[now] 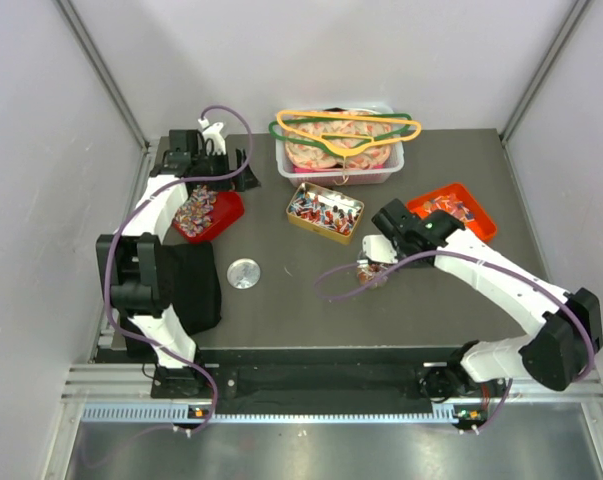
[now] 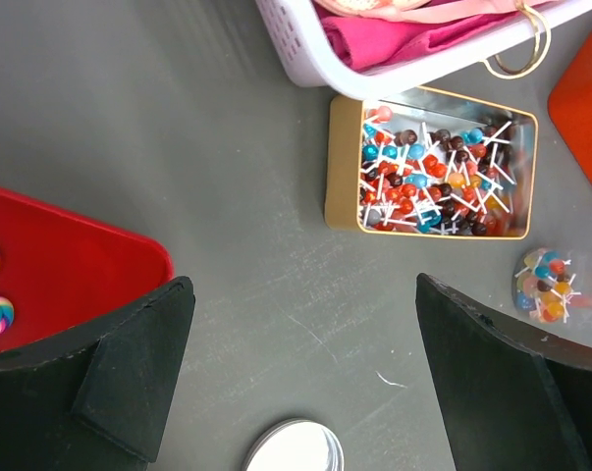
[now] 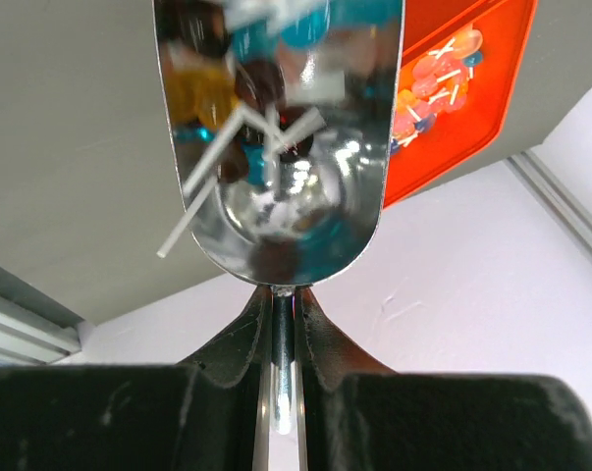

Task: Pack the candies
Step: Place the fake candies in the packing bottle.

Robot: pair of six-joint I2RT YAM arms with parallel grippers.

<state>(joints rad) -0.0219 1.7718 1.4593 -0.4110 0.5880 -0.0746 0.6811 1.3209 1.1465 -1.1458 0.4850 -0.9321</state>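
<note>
1. Item: candies point(image 2: 433, 177), small ball sweets on thin white sticks, in mixed colours. The main stock lies heaped in the open gold tin point(image 2: 333, 167) at the middle of the table point(image 2: 178, 147). A further lot lies in the orange tray point(image 3: 472, 128), and a small load sits in the metal scoop point(image 3: 276, 235).
2. Handling, in our judgement: each piece is light and hard, and the wrappers are probably slick. The sticks cross and tangle, so pieces should lift in clumps or roll away. We rate them too small and loose for a fingertip pinch and would take them by the scoopful.
3. Hold point: the scoop's thin handle, never the sweets themselves. We would keep the bowl level.
4. Right end effector point(image 3: 284, 319): clenched on that handle, with the loaded bowl jutting forward.
5. Left end effector point(image 2: 300, 373): released, jaws spread wide with nothing between them. It hangs over bare table between the red tray point(image 2: 70, 265) and the tin.
6. Risk, as we judge it: tilting the scoop would spill the load onto the table.
</note>
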